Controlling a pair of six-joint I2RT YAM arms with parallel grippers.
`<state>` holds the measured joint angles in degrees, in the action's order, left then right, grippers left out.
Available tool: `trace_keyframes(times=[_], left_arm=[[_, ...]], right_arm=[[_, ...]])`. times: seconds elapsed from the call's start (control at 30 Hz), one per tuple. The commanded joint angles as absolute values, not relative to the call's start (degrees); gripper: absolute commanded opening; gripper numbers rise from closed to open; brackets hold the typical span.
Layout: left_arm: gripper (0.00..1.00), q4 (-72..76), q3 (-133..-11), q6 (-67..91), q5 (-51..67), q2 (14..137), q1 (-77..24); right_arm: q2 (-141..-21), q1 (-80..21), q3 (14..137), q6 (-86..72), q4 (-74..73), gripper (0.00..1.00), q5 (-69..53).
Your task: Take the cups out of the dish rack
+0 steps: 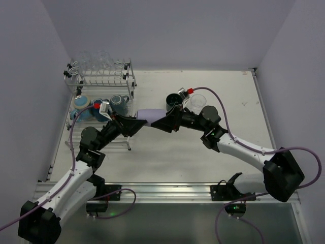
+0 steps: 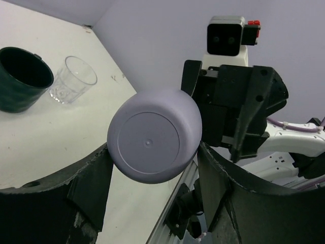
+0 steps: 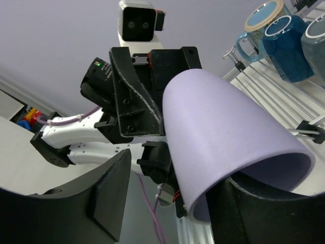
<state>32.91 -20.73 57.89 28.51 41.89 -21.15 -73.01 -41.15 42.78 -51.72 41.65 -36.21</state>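
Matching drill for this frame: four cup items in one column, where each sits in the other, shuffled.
1 lavender cup
2 dark green mug
3 blue mug
4 glass tumblers

A dish rack, top tier
B held in the left fingers
C dish rack, lower tier
D on the table beside a lone tumbler

Pairs: 1-B, 2-D, 3-C, 4-A

Table (image 1: 172,157): white, matte top.
Walls (image 1: 172,30): pale lavender, closing the table's left, far and right sides.
Rail (image 1: 167,190): aluminium, along table's near edge.
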Motion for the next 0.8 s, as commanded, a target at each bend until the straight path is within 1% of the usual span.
trace_keyframes(times=[0.0, 0.07, 0.1, 0.13, 0.17, 0.2, 0.27, 0.3, 0.33, 0.4, 0.47, 0.5, 0.53, 0.57, 0.6, 0.63, 0.67, 0.7, 0.73, 0.77], left_arm=[[0.47, 38.4, -20.9, 56.0, 30.3, 43.2, -22.0], [0.55, 38.5, -22.1, 54.9, 31.6, 43.8, -22.1], [0.58, 38.4, -22.2, 54.8, 31.9, 43.8, -22.1], [0.70, 38.2, -22.8, 54.4, 32.2, 43.8, -22.1], [0.76, 37.8, -23.3, 53.3, 32.4, 43.6, -22.1], [0.85, 34.9, -24.8, 52.3, 32.5, 43.4, -22.1], [0.93, 30.4, -26.7, 48.7, 32.3, 42.5, -22.1], [0.98, 25.6, -28.9, 47.6, 32.3, 42.1, -22.1], [1.00, 23.3, -29.8, 46.5, 32.2, 41.5, -22.1], [1.00, 16.6, -32.6, 43.3, 31.9, 39.2, -22.1], [1.00, 11.1, -34.4, 38.9, 29.2, 36.1, -22.1], [1.00, 5.3, -36.2, 37.5, 27.7, 35.1, -22.1], [1.00, 1.9, -37.3, 36.0, 24.1, 34.0, -22.1], [1.00, -1.5, -38.3, 33.1, 22.0, 32.4, -22.1], [1.00, -8.1, -40.1, 31.5, 20.4, 31.7, -22.1], [1.00, -11.0, -40.9, 29.7, 17.3, 31.2, -22.1], [1.00, -13.6, -41.7, 26.6, 15.7, 30.4, -22.1], [1.00, -18.2, -42.7, 25.1, 14.1, 30.1, -22.1], [1.00, -20.3, -42.9, 23.6, 11.3, 29.7, -22.1], [1.00, -21.8, -43.0, 21.0, 9.9, 28.8, -22.1]], right_arm=[[-75.3, -41.4, 44.6, -55.5, 52.9, 0.53, -36.9], [-75.8, -41.3, 43.9, -57.1, 56.9, 0.41, -36.3], [-75.9, -41.3, 43.4, -57.5, 57.7, 0.26, -35.6], [-75.2, -41.2, 42.5, -57.6, 59.0, 0.19, -33.6], [-74.7, -41.2, 42.1, -57.2, 59.1, 0.13, -32.8], [-74.0, -41.2, 41.8, -56.8, 59.2, 0.07, -32.3], [-72.2, -41.0, 40.8, -56.6, 58.8, 0.02, -31.9], [-71.5, -40.7, 40.3, -56.9, 58.6, 0.00, -32.0], [-70.2, -39.9, 39.5, -57.1, 57.4, 0.00, -32.2], [-68.4, -39.1, 38.5, -56.9, 54.9, 0.00, -32.1], [-64.9, -38.1, 37.6, -53.7, 48.2, 0.00, -31.6], [-63.4, -37.2, 37.6, -52.2, 44.6, 0.00, -30.8], [-61.7, -36.6, 38.4, -50.1, 35.5, 0.00, -29.9], [-58.5, -36.0, 39.3, -44.5, 30.2, 0.00, -26.2], [-57.1, -34.6, 40.5, -41.2, 24.0, 0.00, -23.1], [-56.1, -33.1, 43.5, -38.0, 12.2, 0.00, -19.3], [-55.7, -31.2, 45.3, -33.8, 6.6, 0.00, -16.0], [-55.5, -26.7, 46.9, -32.3, 1.8, 0.00, -13.1], [-55.4, -24.5, 49.5, -30.6, -5.3, 0.00, -12.2], [-55.5, -22.7, 51.1, -27.5, -8.7, 0.00, -10.7]])
